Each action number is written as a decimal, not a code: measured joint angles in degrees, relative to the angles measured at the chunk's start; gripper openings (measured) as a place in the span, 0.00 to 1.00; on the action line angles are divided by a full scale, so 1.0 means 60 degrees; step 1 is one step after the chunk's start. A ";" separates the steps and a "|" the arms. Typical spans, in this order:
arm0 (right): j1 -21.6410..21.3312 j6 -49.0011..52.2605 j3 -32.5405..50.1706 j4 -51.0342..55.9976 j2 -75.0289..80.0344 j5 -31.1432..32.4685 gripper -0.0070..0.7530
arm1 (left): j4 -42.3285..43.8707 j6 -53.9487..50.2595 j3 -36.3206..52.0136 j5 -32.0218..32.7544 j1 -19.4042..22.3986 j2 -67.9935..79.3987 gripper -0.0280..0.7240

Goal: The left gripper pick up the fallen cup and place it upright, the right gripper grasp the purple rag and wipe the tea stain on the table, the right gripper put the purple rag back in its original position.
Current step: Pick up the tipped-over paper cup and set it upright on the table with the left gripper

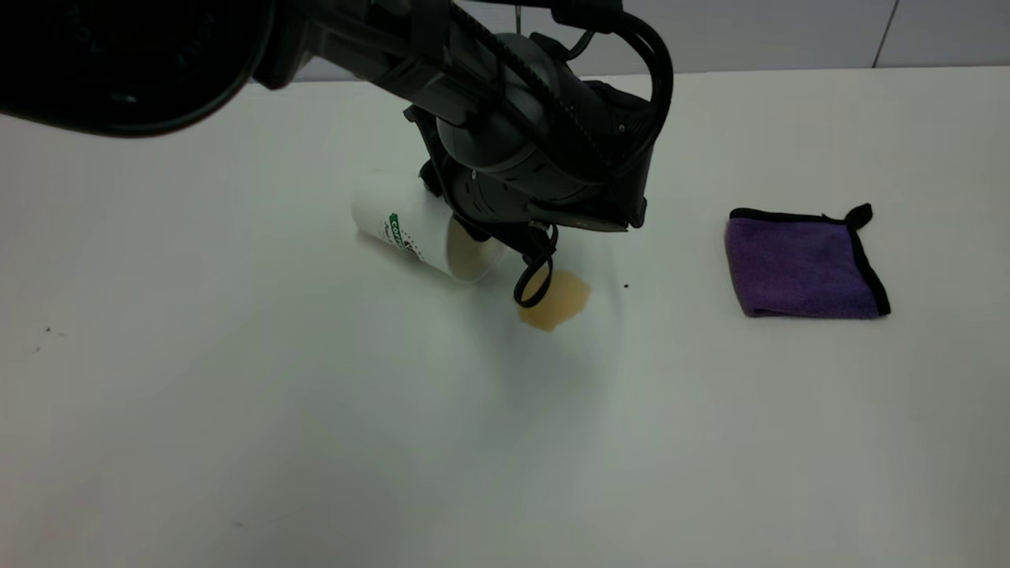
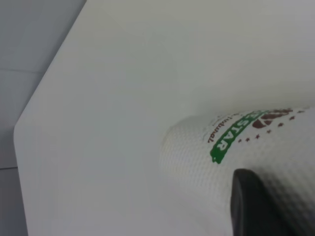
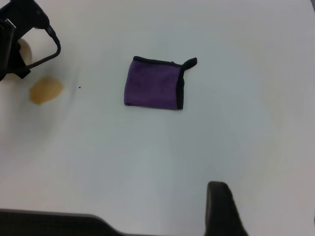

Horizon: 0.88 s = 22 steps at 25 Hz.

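The white dimpled cup with its green banner logo lies on its side on the table, mouth towards the tea stain. My left gripper is down on the cup, hidden behind its own wrist in the exterior view. In the left wrist view one dark finger presses against the wall of the cup. The light-brown puddle lies just right of the cup's mouth. The purple rag lies folded at the right. My right gripper hangs well short of the rag, with nothing near it.
A black cable loop from the left wrist dangles over the stain's edge. A tiny black speck lies between stain and rag. The table's far edge meets a grey wall. The near half of the table is bare white surface.
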 joint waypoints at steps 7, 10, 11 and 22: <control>0.0000 0.0000 0.0000 0.0000 0.0000 0.0000 0.64 | 0.0409 0.0125 -0.0009 0.0781 0.0000 -0.0030 0.01; 0.0000 0.0000 0.0000 0.0000 0.0000 0.0000 0.64 | 0.0345 0.0798 -0.0009 0.1075 0.0043 -0.0193 0.00; 0.0000 0.0000 0.0000 0.0000 0.0000 0.0000 0.64 | 0.0298 0.1004 -0.0009 0.1145 0.0097 -0.0280 0.00; 0.0000 0.0000 0.0000 0.0000 0.0000 0.0000 0.64 | -0.3500 0.4739 -0.0009 0.0289 0.1785 -0.2828 0.00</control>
